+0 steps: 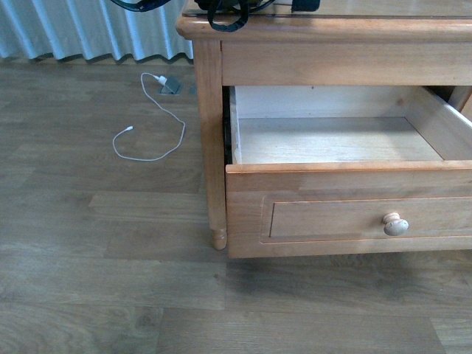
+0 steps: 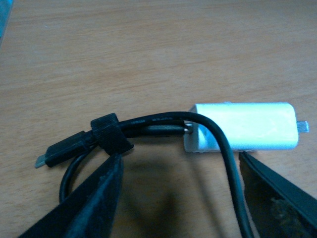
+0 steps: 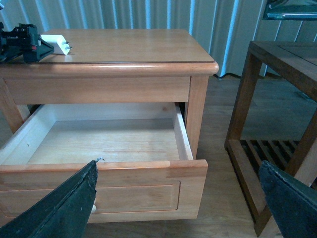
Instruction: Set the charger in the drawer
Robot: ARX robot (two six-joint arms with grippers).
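Observation:
The charger is a small white brick lying on the nightstand's wooden top, its black cable bundled by a strap. My left gripper hovers open just short of it, one finger near the strap and the other near the brick's pronged end, with the black cable running between them. In the right wrist view the charger sits at the top's far corner. The drawer is pulled out, its pale interior holding nothing. My right gripper hangs open in front of the drawer's front panel.
A thin white cable with a small adapter lies on the wood floor left of the nightstand. A dark wooden side table with a slatted shelf stands beside the nightstand. Curtains hang behind.

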